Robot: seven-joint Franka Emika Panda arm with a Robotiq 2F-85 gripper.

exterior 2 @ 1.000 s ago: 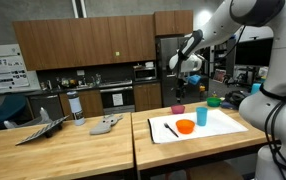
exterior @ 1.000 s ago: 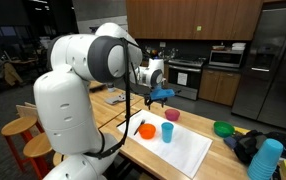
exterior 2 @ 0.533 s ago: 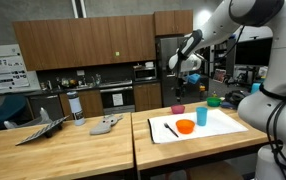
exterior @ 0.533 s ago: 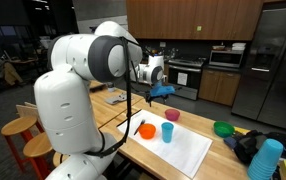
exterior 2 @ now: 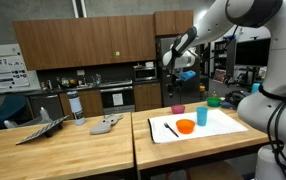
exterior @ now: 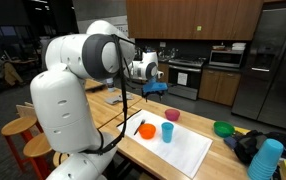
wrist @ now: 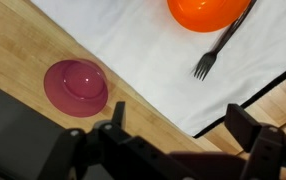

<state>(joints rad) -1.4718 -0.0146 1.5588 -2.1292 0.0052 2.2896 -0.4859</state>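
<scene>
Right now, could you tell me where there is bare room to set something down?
The white cloth is bare beyond the tall blue plastic cup, on the side away from the round orange bowl. It is crowded where that bowl and the black fork lie together.

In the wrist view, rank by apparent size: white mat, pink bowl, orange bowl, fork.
1. white mat, by far largest.
2. pink bowl and orange bowl: unranked, the orange one is cut off at the top edge.
3. fork, long but thin, smallest.

Orange bowl [wrist: 209, 12] half beyond wrist-view edge
</scene>
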